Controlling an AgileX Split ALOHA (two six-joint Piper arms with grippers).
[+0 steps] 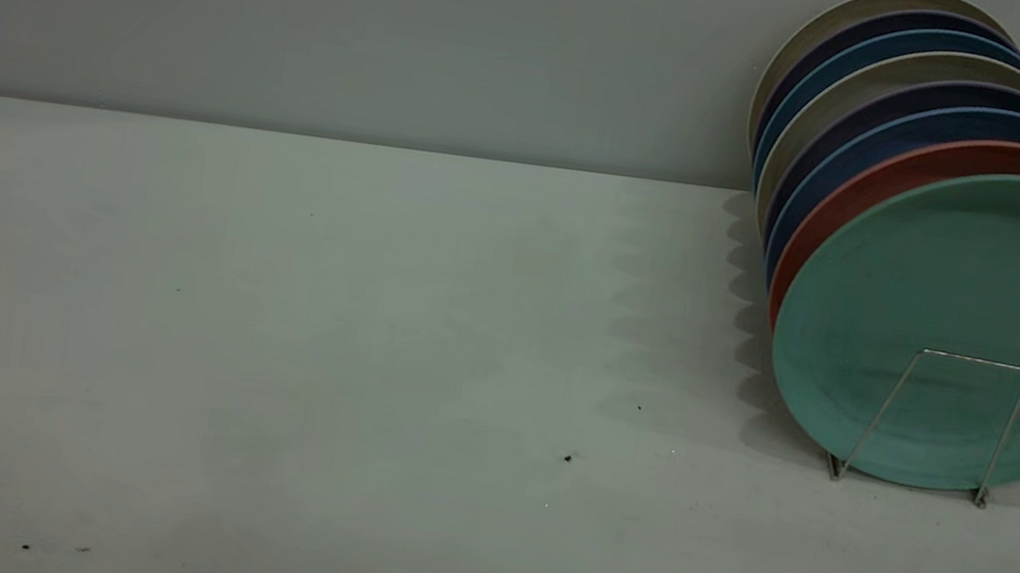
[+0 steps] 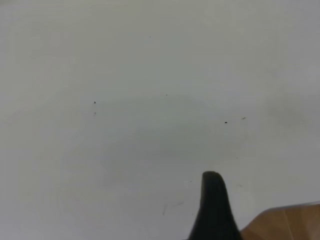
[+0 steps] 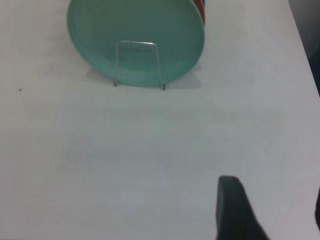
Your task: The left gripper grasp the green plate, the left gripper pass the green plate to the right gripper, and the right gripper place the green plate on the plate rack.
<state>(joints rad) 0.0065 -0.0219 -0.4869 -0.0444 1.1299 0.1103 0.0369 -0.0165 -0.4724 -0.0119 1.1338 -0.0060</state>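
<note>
No readable writing, labels or brand marks on anything in view.

Green plate sits on edge in the plate rack, frontmost of the row, at the table's right side near the back wall. One wire loop of the rack crosses its lower face; the rest of the rack is hidden behind the plates. Plate's right edge is cut off in the exterior view.

Behind it: a salmon-pink plate, then blue plates and pale ones, each showing only a crescent of rim.

Neither arm shows in the exterior view. Left gripper: only one dark fingertip visible in the left wrist view, above bare table, with a wooden edge beside it. The jaws are spread wide.

Right gripper: one finger plainly seen, a sliver of the other at the frame edge, gap between them, nothing held. Jaws apart. It hangs over the table, well apart from the green plate, facing the rack. A few dark specks on the table.
</note>
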